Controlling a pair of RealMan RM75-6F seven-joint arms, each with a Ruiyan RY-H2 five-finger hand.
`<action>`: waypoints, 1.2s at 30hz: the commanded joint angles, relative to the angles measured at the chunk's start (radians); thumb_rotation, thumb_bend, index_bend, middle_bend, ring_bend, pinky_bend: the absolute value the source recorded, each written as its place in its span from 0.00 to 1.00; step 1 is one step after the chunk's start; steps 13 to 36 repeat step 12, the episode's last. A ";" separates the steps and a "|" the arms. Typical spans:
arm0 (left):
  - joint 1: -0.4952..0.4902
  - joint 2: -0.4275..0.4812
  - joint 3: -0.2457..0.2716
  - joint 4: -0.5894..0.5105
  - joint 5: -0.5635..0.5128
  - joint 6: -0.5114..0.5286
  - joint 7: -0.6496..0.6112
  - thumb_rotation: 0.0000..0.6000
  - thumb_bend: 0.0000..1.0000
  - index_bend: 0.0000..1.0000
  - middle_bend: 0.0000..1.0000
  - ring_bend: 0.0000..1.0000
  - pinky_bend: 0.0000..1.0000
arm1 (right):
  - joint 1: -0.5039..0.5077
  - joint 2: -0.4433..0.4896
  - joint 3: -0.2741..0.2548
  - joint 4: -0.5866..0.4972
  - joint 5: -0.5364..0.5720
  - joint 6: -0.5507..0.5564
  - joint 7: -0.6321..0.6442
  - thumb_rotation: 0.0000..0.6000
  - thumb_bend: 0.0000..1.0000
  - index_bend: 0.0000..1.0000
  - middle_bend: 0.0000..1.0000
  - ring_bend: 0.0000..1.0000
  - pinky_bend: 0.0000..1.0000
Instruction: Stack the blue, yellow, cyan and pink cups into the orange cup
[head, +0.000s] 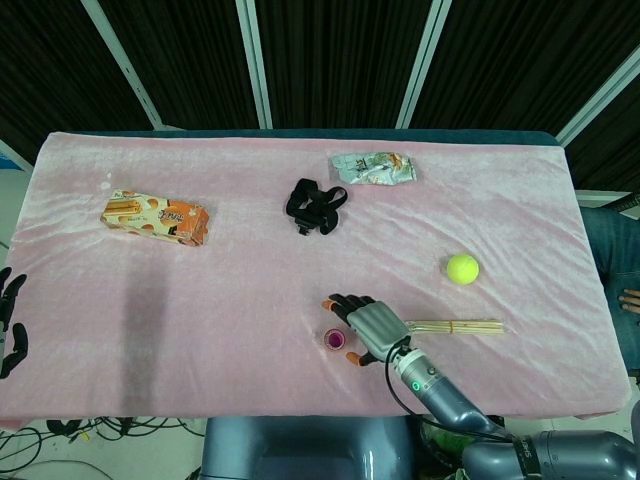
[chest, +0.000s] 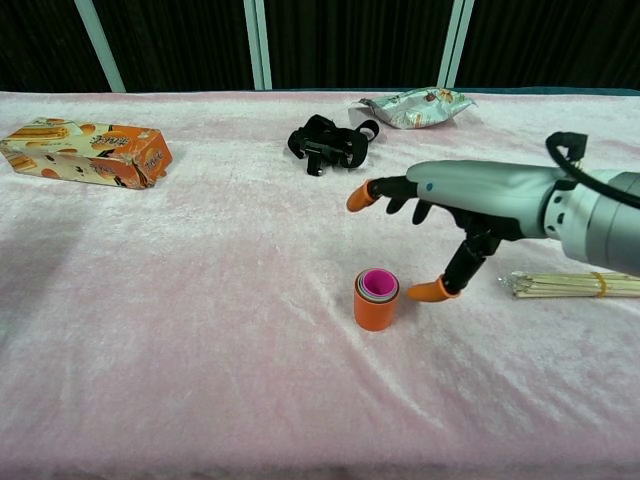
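Observation:
The orange cup (chest: 375, 306) stands upright on the pink cloth with the pink cup (chest: 379, 283) nested inside it; thin rims of other cups show between them. From the head view the stack (head: 333, 340) is a small pink circle. My right hand (chest: 455, 205) hovers just right of and above the stack, fingers spread wide, holding nothing, its thumb tip near the cloth beside the cup. The same hand (head: 366, 325) lies right of the stack in the head view. My left hand (head: 10, 320) hangs over the table's far left edge.
A bundle of sticks (chest: 570, 286) lies right of the hand, a yellow ball (head: 462, 268) beyond it. A black strap clip (chest: 328, 143), a snack bag (chest: 415, 106) and an orange biscuit box (chest: 88, 152) lie farther back.

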 joint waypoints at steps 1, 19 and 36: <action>0.000 0.000 -0.001 0.000 0.000 0.000 -0.002 1.00 0.68 0.09 0.02 0.00 0.03 | -0.050 0.078 0.002 -0.025 -0.043 0.091 0.011 1.00 0.17 0.13 0.06 0.12 0.20; -0.002 -0.001 -0.005 -0.013 0.000 0.004 -0.007 1.00 0.68 0.09 0.02 0.00 0.03 | -0.371 0.298 -0.121 0.014 -0.286 0.508 0.122 1.00 0.17 0.08 0.04 0.11 0.20; -0.002 -0.001 -0.005 -0.013 0.000 0.004 -0.007 1.00 0.68 0.09 0.02 0.00 0.03 | -0.371 0.298 -0.121 0.014 -0.286 0.508 0.122 1.00 0.17 0.08 0.04 0.11 0.20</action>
